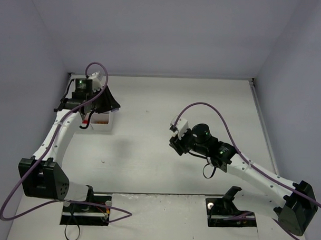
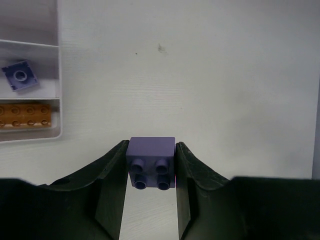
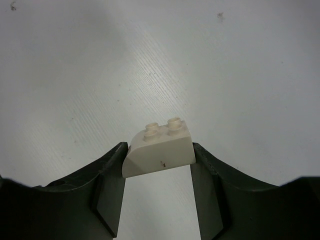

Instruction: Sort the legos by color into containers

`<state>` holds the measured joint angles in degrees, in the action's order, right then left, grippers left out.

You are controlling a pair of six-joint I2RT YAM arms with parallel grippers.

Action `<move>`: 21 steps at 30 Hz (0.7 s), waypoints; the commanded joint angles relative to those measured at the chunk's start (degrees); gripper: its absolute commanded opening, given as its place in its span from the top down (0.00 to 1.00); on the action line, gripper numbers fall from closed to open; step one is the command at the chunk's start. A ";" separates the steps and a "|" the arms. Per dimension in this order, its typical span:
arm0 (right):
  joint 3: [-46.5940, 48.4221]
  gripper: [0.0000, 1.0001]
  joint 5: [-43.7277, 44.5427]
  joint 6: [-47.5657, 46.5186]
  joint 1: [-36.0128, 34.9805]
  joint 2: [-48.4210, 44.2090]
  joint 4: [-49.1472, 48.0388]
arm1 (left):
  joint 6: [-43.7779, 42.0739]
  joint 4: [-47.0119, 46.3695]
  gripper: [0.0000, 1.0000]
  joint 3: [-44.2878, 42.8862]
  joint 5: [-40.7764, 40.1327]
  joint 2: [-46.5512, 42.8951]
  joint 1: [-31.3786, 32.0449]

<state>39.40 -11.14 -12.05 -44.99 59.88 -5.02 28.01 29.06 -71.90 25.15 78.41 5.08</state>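
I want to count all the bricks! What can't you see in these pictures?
Top view: the left arm hides most of the white tray, so its compartments and bricks cannot be counted.
Left wrist view: the picture's edge cuts off the tray and the brown-orange brick; its full length is unknown.
Top view: the lilac brick in the left gripper is partly hidden by the gripper itself.

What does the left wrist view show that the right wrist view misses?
Left wrist only: a lilac brick clamped in the left jaws, plus part of the tray with a second lilac brick and a brown-orange brick in adjoining compartments. Right wrist only: a white sloped brick clamped in the right jaws. Both: dark jaws over the pale table.
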 commanded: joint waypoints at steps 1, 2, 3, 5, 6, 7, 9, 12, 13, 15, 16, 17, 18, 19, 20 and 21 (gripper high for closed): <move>1.65 0.93 1.73 0.80 0.17 -1.16 -2.45 | 2.13 -3.39 0.85 -2.98 -6.24 -2.56 -0.60; 1.73 0.93 1.91 0.89 0.17 -1.34 -2.37 | 2.22 -3.48 0.85 -2.90 -8.08 -2.48 -0.69; 1.82 0.93 1.91 0.98 0.17 -1.43 -2.19 | 2.31 -3.57 0.85 -2.98 -8.79 -2.47 -0.69; 2.09 0.93 1.99 1.07 0.17 -1.34 -2.02 | 2.40 -3.75 0.85 -3.16 -9.94 -2.39 -0.78; 2.17 0.93 2.08 1.24 0.17 -1.17 -1.93 | 2.49 -3.66 0.85 -3.16 -10.99 -2.21 -0.86; 2.26 0.94 2.17 1.42 0.17 -1.17 -1.84 | 2.66 -3.75 0.85 -3.16 -11.52 -2.21 -0.86; 2.26 0.94 2.87 1.77 0.17 -1.17 -1.84 | 3.10 -3.92 0.85 -2.99 -12.84 -2.47 -0.86; 2.26 0.94 3.23 1.77 0.17 -1.34 -1.75 | 3.19 -4.54 0.85 -2.46 -14.68 -2.91 -0.86; 2.26 0.94 3.14 1.77 0.17 -1.34 -1.66 | 3.10 -4.45 0.85 -2.46 -15.12 -3.00 -0.95; 2.35 0.94 3.14 1.77 0.17 -1.60 -1.49 | 2.84 -4.28 0.85 -2.46 -16.35 -3.09 -0.95; 2.35 0.94 3.14 1.86 0.17 -1.61 -1.40 | 2.75 -4.19 0.85 -2.46 -16.71 -3.18 -0.95; 2.35 0.94 3.14 1.95 0.17 -1.61 -1.31 | 2.75 -4.19 0.85 -2.46 -17.06 -3.26 -0.95; 2.44 0.94 3.05 1.95 0.17 -1.61 -1.22 | 2.67 -4.10 0.85 -2.37 -17.76 -3.27 -0.95; 2.44 0.94 3.05 2.03 0.17 -1.69 -1.14 | 2.66 -4.18 0.85 -2.37 -18.11 -3.35 -0.95; 2.44 0.94 2.96 2.03 0.17 -1.78 -1.14 | 2.66 -4.10 0.85 -2.28 -18.38 -3.44 -0.95; 2.53 0.94 3.05 2.03 0.17 -1.78 -1.14 | 2.58 -4.10 0.85 -2.28 -19.07 -3.53 -0.95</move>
<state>39.40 -9.19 -10.50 -44.99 59.81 -4.05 30.44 28.01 -71.90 8.88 77.76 4.73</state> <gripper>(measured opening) 0.460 0.319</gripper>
